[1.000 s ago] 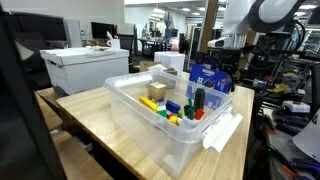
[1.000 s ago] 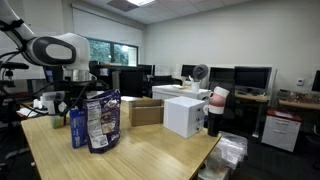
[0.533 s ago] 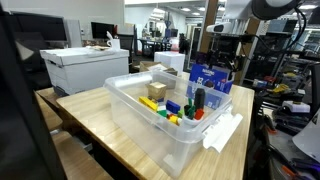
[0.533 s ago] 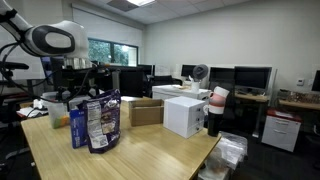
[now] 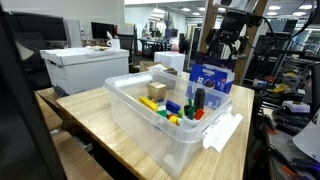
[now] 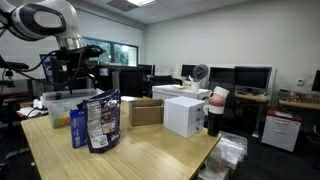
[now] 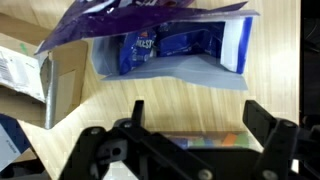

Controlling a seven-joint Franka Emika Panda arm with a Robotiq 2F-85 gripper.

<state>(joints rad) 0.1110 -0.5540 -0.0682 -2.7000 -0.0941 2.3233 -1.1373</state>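
White box [image 5: 85, 68] sits at the left of the frame, then the clear bin [image 5: 135, 115] in the middle, then the open blue snack carton [image 5: 208, 78] standing on the wooden table [image 5: 90, 118] just beside the bin's right end. At the upper right the gripper [image 5: 222, 42] hangs above the carton, fingers spread apart and holding nothing.

Worry imo: that carton's top is open, so an off-centre descent could tip it or spill it.

Count: two white boxes, one bin, one carton, one black bottle [image 5: 199, 97] in the bin. The small coloured bits inside are too tiny to count.
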